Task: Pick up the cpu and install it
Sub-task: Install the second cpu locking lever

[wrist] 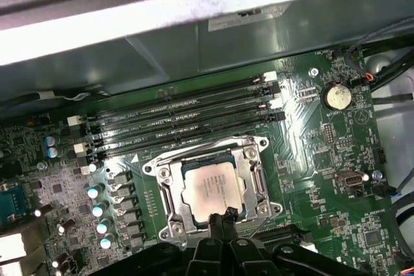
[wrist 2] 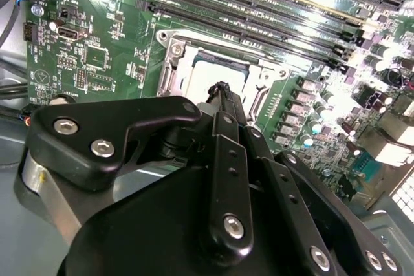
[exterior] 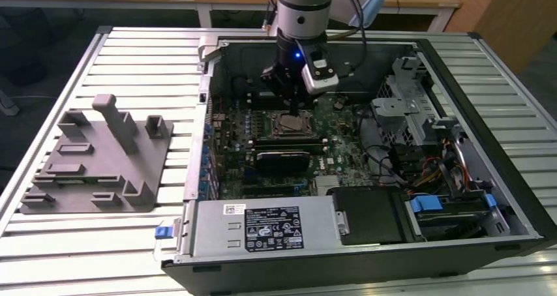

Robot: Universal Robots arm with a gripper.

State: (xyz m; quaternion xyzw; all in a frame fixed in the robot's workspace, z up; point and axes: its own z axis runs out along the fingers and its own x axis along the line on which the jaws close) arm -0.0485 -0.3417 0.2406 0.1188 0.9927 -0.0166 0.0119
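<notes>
The cpu (wrist: 208, 187) lies flat in the metal socket frame (wrist: 257, 179) on the green motherboard, its silvery top facing up. It also shows in the second wrist view as the cpu (wrist 2: 208, 71), just past the fingertips. My gripper (wrist: 221, 215) hangs right over the socket's edge, its black fingers (wrist 2: 224, 98) drawn together with nothing between them. In the exterior view the gripper (exterior: 297, 105) stands inside the open computer case, directly above the socket (exterior: 291, 124).
The grey plastic tray (exterior: 87, 159) with upright posts sits on the slatted table at the exterior view's left. Memory slots (wrist: 181, 117) run beside the socket. A black module (exterior: 280, 158), the power supply (exterior: 261, 227) and drive cages (exterior: 409, 107) crowd the case.
</notes>
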